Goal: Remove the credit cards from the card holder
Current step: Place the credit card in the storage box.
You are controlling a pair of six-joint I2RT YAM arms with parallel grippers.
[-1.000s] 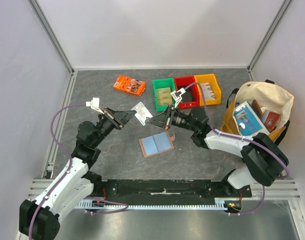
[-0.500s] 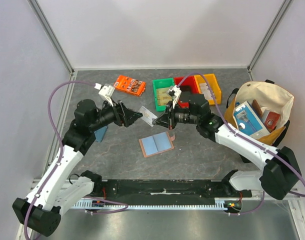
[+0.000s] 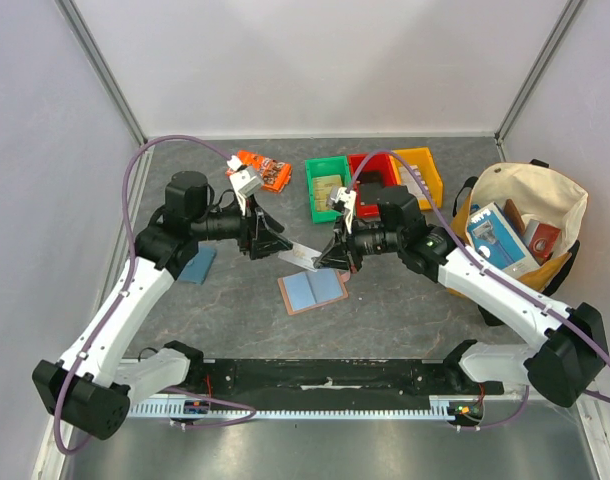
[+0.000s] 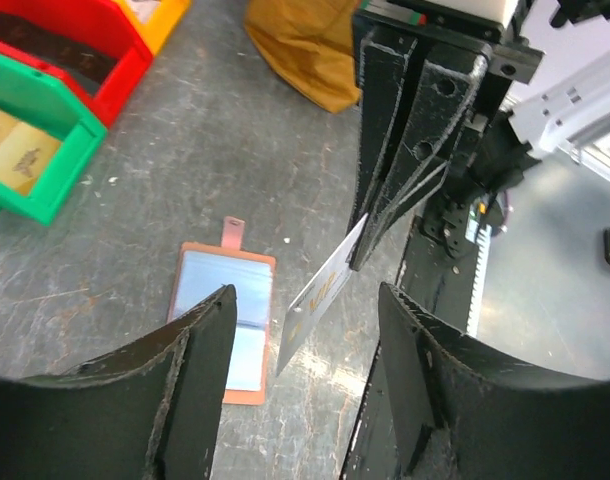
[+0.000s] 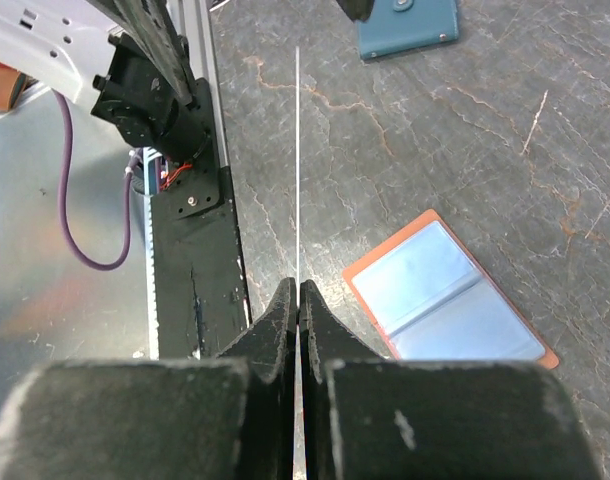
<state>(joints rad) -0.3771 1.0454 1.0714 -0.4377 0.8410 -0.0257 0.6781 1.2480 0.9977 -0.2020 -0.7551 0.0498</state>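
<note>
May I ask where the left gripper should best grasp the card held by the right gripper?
Take the card by its free end, opposite the right gripper, coming from the left gripper's side, a finger on each flat face: it is thin and juts free.

Mid-table, near side: card holder (image 3: 313, 291) flat on the table (image 3: 405, 310). Just behind and above it — card (image 3: 298, 252), off the surface. Left of both: pouch (image 3: 197, 266). Back row, left to right: packet (image 3: 260, 170), then three bins (image 3: 370, 180) side by side. Far right — bag (image 3: 530, 200), boxes (image 3: 490, 235) inside.
</note>
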